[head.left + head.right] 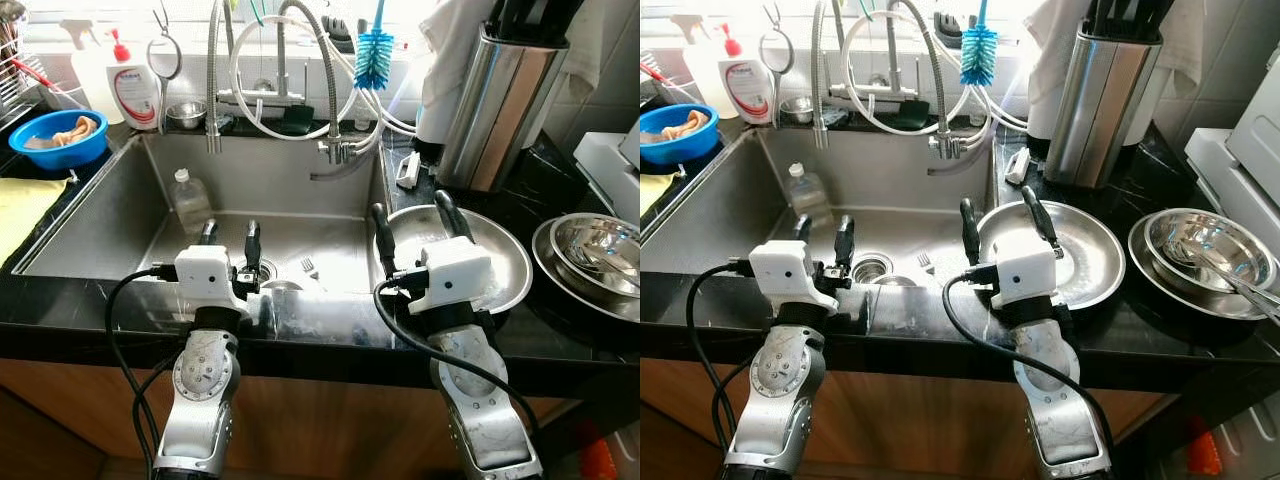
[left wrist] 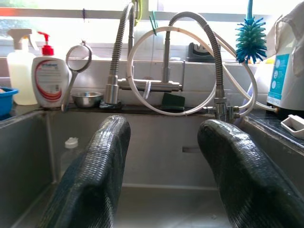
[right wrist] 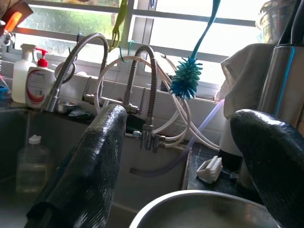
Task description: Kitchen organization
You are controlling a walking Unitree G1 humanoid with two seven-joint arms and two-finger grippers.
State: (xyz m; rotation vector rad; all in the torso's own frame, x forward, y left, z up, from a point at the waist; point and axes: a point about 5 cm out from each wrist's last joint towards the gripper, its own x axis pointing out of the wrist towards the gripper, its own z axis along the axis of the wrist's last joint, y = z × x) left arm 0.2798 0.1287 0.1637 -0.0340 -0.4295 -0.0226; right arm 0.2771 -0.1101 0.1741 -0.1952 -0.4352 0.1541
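Silver forearms reach forward side by side over the black stone counter edge (image 1: pixel 80 310), each ending in a white wrist block and 2 long black fingers. The left gripper (image 1: pixel 230 240) hangs over the front of the stainless steel sink (image 1: pixel 100 225), its fingers spread apart with nothing between them; the left wrist view shows both textured rubbery fingers (image 2: pixel 99 171) parted, the sink's back wall visible between them. The right gripper (image 1: pixel 415 222) is angled over the near rim of a wide, shallow steel pan (image 1: pixel 500 255) on the counter to the right of the sink, fingers held wide and gripping nothing; one finger sits by the sink's right edge, the other above the pan.

Inside the basin, a clear plastic bottle (image 1: pixel 190 200) with a white cap stands near the back left, and a fork (image 1: pixel 309 267) lies beside the round drain (image 1: pixel 262 270). Coiled metal faucet hoses (image 1: pixel 325 80) and white tubing arch over the back ledge, where a teal bristle brush (image 1: pixel 374 55) hangs and a white soap dispenser (image 1: pixel 133 90) with a red pump stands. A blue bowl (image 1: pixel 58 138) rests on the left counter. Nested shiny steel bowls (image 1: pixel 595 255) sit at far right, behind them a brushed-steel cylindrical utensil holder (image 1: pixel 500 105).
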